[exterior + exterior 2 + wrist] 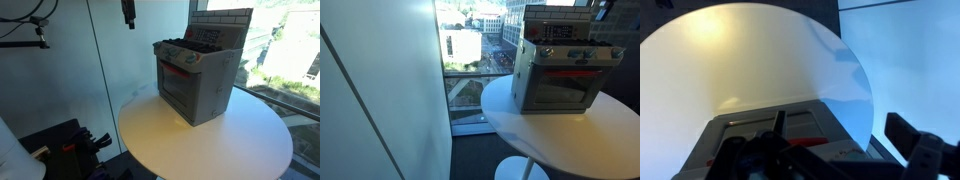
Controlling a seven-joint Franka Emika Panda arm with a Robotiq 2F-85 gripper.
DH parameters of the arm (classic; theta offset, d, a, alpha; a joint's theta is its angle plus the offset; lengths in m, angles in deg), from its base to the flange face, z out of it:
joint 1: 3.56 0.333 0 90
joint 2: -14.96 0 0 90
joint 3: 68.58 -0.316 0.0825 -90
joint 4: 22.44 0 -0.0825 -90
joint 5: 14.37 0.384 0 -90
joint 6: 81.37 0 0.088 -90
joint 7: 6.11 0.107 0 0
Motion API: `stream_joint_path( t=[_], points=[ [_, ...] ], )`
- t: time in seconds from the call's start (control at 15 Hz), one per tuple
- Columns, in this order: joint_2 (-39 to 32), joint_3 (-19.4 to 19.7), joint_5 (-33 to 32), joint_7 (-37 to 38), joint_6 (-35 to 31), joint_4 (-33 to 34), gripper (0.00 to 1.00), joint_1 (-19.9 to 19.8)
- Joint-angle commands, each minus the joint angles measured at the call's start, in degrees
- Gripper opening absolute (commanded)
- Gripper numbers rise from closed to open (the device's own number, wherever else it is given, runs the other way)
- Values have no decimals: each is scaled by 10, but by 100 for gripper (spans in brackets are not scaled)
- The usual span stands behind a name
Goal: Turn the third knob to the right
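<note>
A grey toy oven (200, 80) stands on the round white table (230, 140); it also shows in another exterior view (560, 75). A row of small knobs (570, 53) runs along its front panel above a red door handle; single knobs are small but can be told apart. My gripper (128, 14) hangs high above the table, off to the side of the oven and clear of it. In the wrist view the gripper (825, 158) looks down with both fingers spread, open and empty, over the table beside the oven.
The table (750, 60) stands beside floor-to-ceiling windows (470, 50). The oven's upright back panel (220, 28) rises above its cooktop. Dark equipment (70, 145) sits on the floor by the table.
</note>
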Motion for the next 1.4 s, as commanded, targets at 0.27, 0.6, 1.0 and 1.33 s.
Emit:
stream_joint_path(
  t=[0.27,0.6,1.0,1.33],
  points=[
    [-15,8,-46,60,-38,19,100,-34],
    [-17,19,-73,89,-67,12,100,-54],
    [-21,29,-123,130,-112,2,100,-69],
    [-10,29,-155,158,-150,-27,100,-71]
  ],
)
